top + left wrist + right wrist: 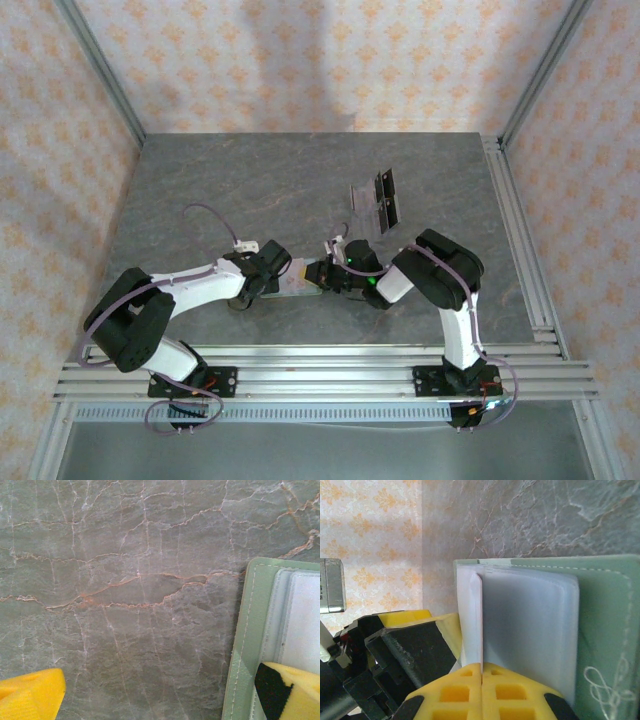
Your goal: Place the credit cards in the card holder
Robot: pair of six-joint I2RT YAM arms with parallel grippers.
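Sage-green card holder [298,280] lies opened flat on the grey stone table [200,180], near the front edge, between the two grippers. One of it. The stitched cover looks soft and light. Inside are pale, translucent plastic leaves, floppy and probably slick. My judgement: it would skate on the stone if pushed without being pinned.

Jaws of the right gripper [482,695] are closed together on the edge of one plastic leaf [476,615], standing it upright off the rest of the stack. That is a thin hold, and the leaf could slip out under a tug.

Jaws of the left gripper [160,697] are spread wide, holding nothing. One fingertip [287,690] sits over the holder's inner pocket near its corner, the other over bare table. Cannot tell whether it presses down.

Further back and to the right, well apart from the holder, the credit cards [375,203] stand in a clear rack. Some are grey, some black. At least three; the exact count is not readable from above. They look thin, stiff and glossy, and they stand upright in the rack. Best hold, I judge, is a pinch on the upper edge of a card.
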